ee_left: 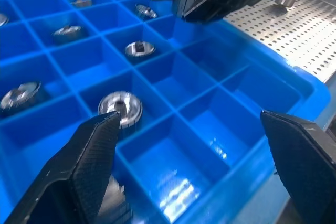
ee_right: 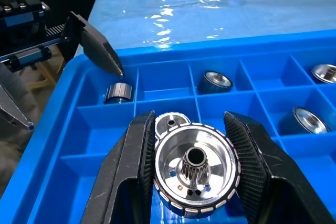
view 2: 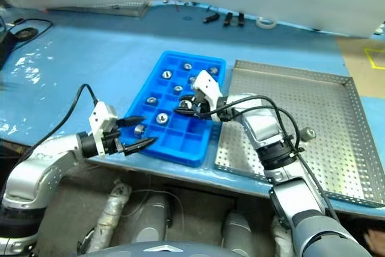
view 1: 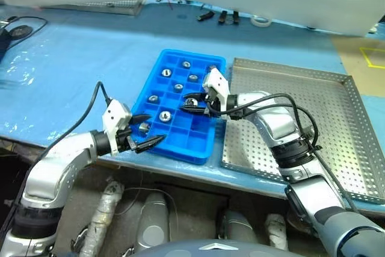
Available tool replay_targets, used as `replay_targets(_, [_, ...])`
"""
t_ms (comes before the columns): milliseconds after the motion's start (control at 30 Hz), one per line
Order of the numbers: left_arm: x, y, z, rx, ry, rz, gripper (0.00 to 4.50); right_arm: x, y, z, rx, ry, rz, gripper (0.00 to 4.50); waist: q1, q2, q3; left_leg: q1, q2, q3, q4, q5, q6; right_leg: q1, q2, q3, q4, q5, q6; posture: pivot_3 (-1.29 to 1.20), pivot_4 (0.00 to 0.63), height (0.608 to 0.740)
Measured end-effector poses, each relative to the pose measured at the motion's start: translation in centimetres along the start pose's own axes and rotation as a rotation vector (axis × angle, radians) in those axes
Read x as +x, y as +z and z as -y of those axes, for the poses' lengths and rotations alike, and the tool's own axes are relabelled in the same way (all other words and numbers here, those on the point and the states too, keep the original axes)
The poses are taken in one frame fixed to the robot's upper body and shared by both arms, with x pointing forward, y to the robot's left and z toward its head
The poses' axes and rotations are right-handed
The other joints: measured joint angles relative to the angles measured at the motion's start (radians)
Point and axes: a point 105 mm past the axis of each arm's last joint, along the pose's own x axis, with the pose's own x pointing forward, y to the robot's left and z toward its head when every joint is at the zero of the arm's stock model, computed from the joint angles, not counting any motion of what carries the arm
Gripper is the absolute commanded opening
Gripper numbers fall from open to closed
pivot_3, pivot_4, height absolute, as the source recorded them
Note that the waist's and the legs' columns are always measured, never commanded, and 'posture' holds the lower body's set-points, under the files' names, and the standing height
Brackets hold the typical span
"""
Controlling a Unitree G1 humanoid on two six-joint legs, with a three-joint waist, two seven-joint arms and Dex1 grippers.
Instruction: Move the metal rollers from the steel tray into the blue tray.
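Observation:
The blue tray [view 1: 174,150] lies mid-table with several metal rollers [view 1: 163,114] sitting in its compartments. Over the tray's middle rows hangs my right gripper [view 1: 194,104], shut on one roller [ee_right: 194,167]; below it another roller rests in a compartment. At the tray's near left corner my left gripper [view 1: 149,131] stands open and empty, beside a roller [view 1: 144,127] lying in the corner compartment. To the right lies the steel tray [view 1: 337,106], with one roller [view 2: 308,132] resting on its floor of small holes.
The table's front edge runs just below both trays. Small black tools [view 1: 222,16] and a tape roll [view 1: 260,21] lie at the back. A second perforated tray [view 1: 108,7] sits at the far left, near a black cable [view 1: 15,28].

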Motion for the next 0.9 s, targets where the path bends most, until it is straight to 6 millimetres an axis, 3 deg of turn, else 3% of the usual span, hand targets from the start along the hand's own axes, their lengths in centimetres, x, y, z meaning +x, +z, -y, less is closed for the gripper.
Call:
replay_targets(133, [0.0, 0.7, 0.4, 0.011, 0.016, 0.02, 4.5, 1.4, -0.2, 0.7, -0.015, -0.032, -0.007, 1.66, 0.019, 0.0, 0.0, 0.0, 0.0, -0.001, 0.0, 0.001, -0.001, 0.0, 0.0, 0.0, 0.002, 0.0, -0.001, 0.44, 0.15, 0.74])
replay_targets(300, [0.1, 0.8, 0.4, 0.004, 0.022, 0.027, 4.5, 1.0, -0.5, 0.5, -0.011, 0.007, -0.027, 1.66, 0.034, 0.0, 0.0, 0.0, 0.0, -0.001, 0.0, 0.001, -0.002, -0.001, 0.001, 0.001, 0.003, 0.0, 0.0, 0.43, 0.15, 0.74])
replay_targets(567, [0.5, 1.3, 0.4, 0.018, 0.005, 0.029, 4.5, -0.5, -2.3, -2.3, 0.113, 0.159, -0.093, 1.66, 0.034, 0.0, 0.0, 0.001, 0.001, -0.001, 0.0, 0.002, -0.004, -0.003, 0.002, 0.001, 0.005, 0.0, 0.0, 0.41, 0.15, 0.74])
replay_targets(900, [-0.1, 0.9, 0.2, 0.008, -0.005, -0.016, 4.5, 0.8, -2.9, -4.6, 0.269, 0.249, -0.098, 1.66, 0.037, 0.0, 0.0, 0.001, 0.002, -0.002, 0.0, 0.003, -0.005, -0.003, 0.003, 0.003, 0.007, 0.0, -0.001, 0.42, 0.15, 0.74])
